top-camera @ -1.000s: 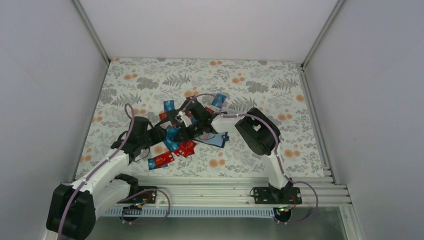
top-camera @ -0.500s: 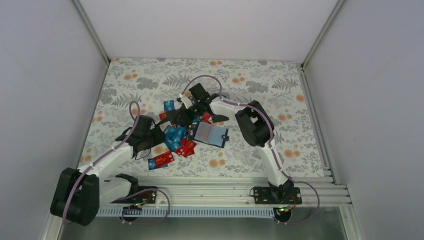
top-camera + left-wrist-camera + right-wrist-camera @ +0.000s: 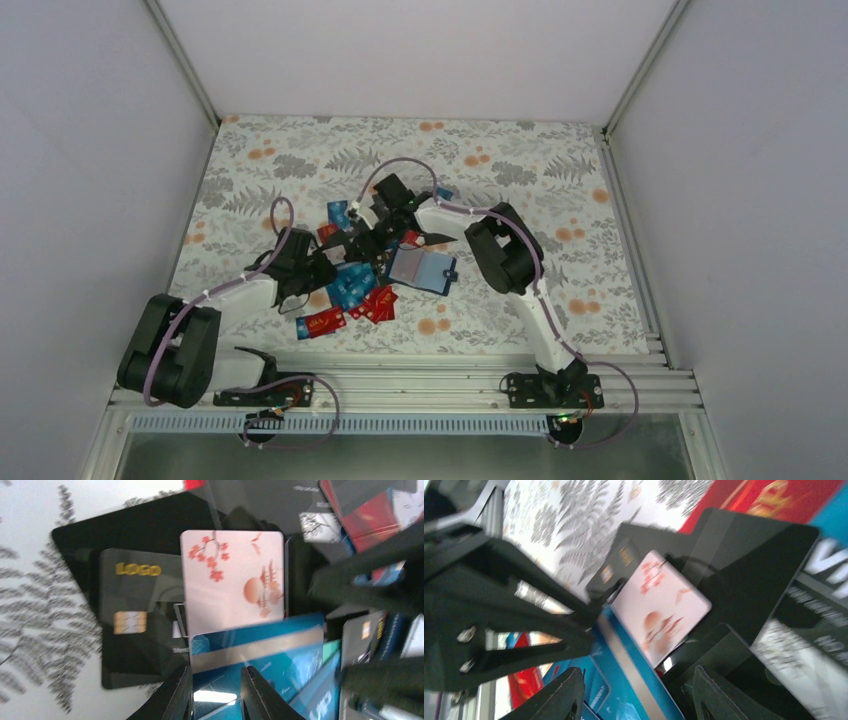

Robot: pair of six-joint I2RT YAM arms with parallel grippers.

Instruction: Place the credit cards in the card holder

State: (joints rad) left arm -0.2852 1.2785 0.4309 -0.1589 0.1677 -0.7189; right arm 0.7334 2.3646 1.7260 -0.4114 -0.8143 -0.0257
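Top external view is showing the card holder (image 3: 425, 268) lying open on the bench (image 3: 520, 170), just right of the credit cards (image 3: 350, 288) heaped mid-bench. Both arms are hanging over that heap. Left jaws are sitting slightly apart over a blue card (image 3: 260, 645), not clenching anything. Right jaws are gaping wide above a pink blossom card (image 3: 659, 605).
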